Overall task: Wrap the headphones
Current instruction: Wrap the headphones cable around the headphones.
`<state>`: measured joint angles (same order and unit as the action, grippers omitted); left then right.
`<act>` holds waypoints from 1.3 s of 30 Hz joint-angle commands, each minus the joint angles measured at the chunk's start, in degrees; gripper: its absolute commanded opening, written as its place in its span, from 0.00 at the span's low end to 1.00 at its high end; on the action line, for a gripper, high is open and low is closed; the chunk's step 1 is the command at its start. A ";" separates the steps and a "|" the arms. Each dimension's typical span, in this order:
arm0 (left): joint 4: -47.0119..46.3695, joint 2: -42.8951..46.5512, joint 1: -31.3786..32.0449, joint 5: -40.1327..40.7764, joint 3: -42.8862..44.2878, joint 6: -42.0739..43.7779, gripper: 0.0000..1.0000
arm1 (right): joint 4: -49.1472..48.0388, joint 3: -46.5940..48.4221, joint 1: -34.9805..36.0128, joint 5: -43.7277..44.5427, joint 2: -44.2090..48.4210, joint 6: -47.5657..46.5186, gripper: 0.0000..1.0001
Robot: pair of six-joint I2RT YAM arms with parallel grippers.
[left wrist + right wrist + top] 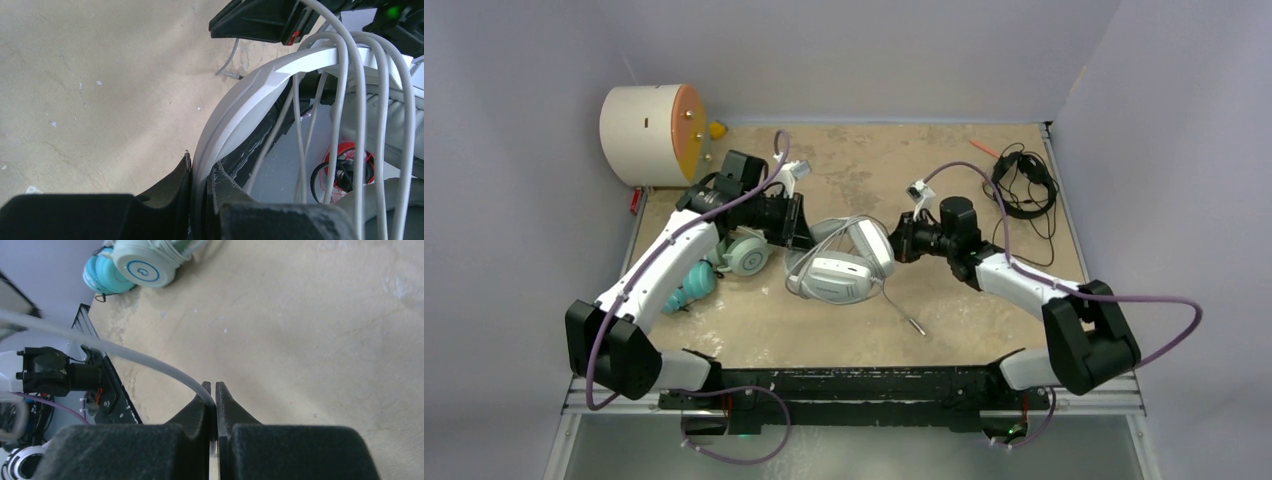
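Note:
The large white-and-grey headphones (839,275) hang in the air over mid-table, with their white cable (345,100) looped several times over the headband (235,105). My left gripper (799,235) (200,170) is shut on that headband, one finger on each side of it. My right gripper (899,243) (214,387) is shut on a stretch of the white cable (150,362), just right of the headphones. The cable's plug end (917,327) trails loose toward the near edge. The mint-green headphones (746,252) (142,262) and the teal headphones (692,285) (100,275) sit under my left arm. The black headphones (1024,185) lie at the far right.
A cream drum with an orange face (649,133) stands at the far left corner. An orange stick (984,147) lies near the back wall. Grey walls close in the table on three sides, and a black rail (864,385) runs along the near edge.

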<state>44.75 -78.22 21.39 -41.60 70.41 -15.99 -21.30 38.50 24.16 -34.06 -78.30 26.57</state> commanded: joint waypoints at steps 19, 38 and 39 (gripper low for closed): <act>-1.05 6.10 -1.61 11.33 1.12 -3.99 0.00 | -0.21 -7.98 -16.78 -2.64 3.56 6.71 0.00; -12.28 9.18 -3.63 17.91 3.35 -31.86 0.00 | -17.13 -10.37 0.50 -4.49 -4.78 9.50 0.00; -12.19 9.40 -3.63 21.86 3.44 -33.91 0.00 | -19.73 -10.98 2.02 -4.35 -4.65 10.42 0.00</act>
<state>42.61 -72.88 19.14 -24.25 70.41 -35.73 -34.02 29.69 21.93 -40.97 -82.35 34.96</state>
